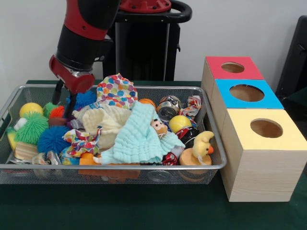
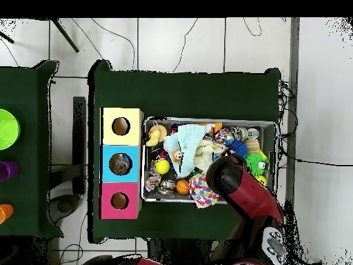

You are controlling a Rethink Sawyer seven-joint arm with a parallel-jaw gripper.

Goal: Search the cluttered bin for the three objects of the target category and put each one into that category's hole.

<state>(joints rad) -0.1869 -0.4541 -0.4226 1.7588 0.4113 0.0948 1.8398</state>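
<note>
A wire bin holds mixed clutter: green, blue and orange spiky balls, smooth yellow balls, a metal can, a yellow duck toy and cloths in mint, cream and polka dots. My gripper hangs over the bin's back left corner, fingers apart, open, tips just above the orange spiky ball and beside another blue spiky ball. In the overhead view the arm hides the gripper.
Three wooden boxes stand right of the bin, each with a round hole in its top: red, blue, yellow. Overhead they show as yellow, blue and red beside the bin.
</note>
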